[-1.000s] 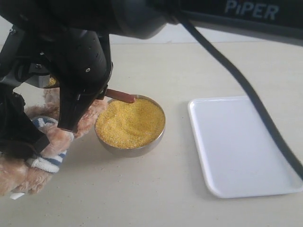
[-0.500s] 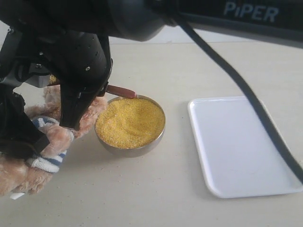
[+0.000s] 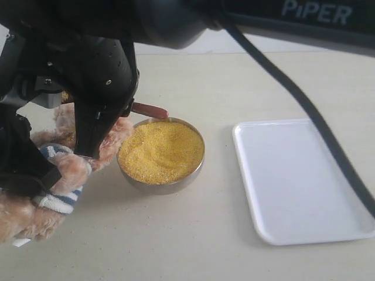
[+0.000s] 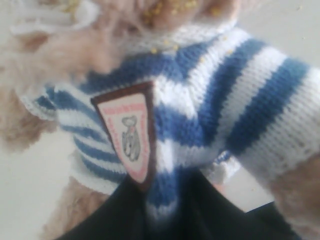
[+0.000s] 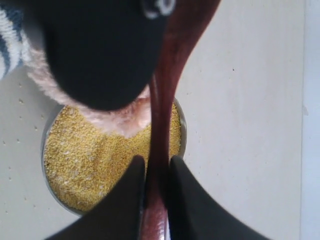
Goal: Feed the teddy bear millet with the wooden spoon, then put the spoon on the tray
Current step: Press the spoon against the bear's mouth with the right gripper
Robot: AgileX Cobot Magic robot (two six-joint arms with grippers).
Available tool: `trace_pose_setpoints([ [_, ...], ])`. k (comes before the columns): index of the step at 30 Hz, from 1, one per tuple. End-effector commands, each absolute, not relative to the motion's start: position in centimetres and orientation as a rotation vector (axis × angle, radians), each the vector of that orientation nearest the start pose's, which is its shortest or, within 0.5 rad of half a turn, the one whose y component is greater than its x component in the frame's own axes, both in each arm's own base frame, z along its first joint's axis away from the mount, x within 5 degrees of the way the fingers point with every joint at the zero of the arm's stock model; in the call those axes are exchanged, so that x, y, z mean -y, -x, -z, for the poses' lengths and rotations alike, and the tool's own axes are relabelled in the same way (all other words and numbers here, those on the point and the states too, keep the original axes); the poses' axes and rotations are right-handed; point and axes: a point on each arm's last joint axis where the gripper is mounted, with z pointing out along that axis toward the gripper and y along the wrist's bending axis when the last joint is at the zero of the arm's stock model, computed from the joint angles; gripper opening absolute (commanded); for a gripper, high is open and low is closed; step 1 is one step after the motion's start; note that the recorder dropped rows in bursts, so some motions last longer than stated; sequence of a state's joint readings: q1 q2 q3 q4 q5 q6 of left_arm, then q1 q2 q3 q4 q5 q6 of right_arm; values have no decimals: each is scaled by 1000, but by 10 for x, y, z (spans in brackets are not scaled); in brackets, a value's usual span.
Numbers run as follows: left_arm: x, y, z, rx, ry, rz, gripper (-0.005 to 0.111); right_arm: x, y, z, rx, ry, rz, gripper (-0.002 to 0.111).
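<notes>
Nearest in the exterior view, the teddy bear (image 3: 23,216) sits at the left front of the pale table (image 3: 193,234), one furry arm with a blue-and-white striped cuff stretched toward the bowl; black arm parts hide most of its body and head. To the right lies the white tray (image 3: 293,181), bare, well apart from the bear. Between them, just beside the bear's paw, stands the round metal bowl (image 3: 158,186), filled with yellow millet (image 3: 161,153).

Behind the bowl's far rim, the end of the wooden spoon (image 3: 149,109) pokes out from under the bulky black arm, raised clear of the grain. A black cable (image 3: 293,99) slants across above the tray.

In the left wrist view, the left gripper (image 4: 165,192) has its dark jaws pinched on a fold of the bear's striped shirt, just below the chest badge (image 4: 131,132). Yellow grains cling to the fur above the collar.

In the right wrist view, the right gripper (image 5: 156,197) clamps the spoon's slim handle between its black fingers (image 5: 131,200). The spoon runs out over the millet toward the bear's fur, then past a rounded black housing (image 5: 95,50) and out of the top of the view
</notes>
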State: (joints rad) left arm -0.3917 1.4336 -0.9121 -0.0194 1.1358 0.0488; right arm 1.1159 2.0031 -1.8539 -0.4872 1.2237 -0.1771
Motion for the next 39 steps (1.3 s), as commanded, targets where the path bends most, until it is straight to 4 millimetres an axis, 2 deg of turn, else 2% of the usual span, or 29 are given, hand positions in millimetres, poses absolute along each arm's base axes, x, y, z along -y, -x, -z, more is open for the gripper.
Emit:
trace_pose_setpoints([
  [1, 92, -217, -233, -3058, -669, 43, 4, -366, -224, -306, -2001, 1684, 395, 0],
  [15, 87, -215, -233, -3088, -715, -46, 4, -367, -222, -304, -1991, 1732, 373, 0],
  [23, 87, -215, -233, -3076, -767, -48, 4, -359, -222, -282, -1981, 1817, 486, 0],
  [30, 87, -215, -233, -3058, -823, -46, 4, -359, -222, -282, -1984, 1815, 483, 0],
  [39, 87, -215, -233, -3039, -905, -45, 4, -354, -219, -296, -1958, 1804, 466, 0],
])
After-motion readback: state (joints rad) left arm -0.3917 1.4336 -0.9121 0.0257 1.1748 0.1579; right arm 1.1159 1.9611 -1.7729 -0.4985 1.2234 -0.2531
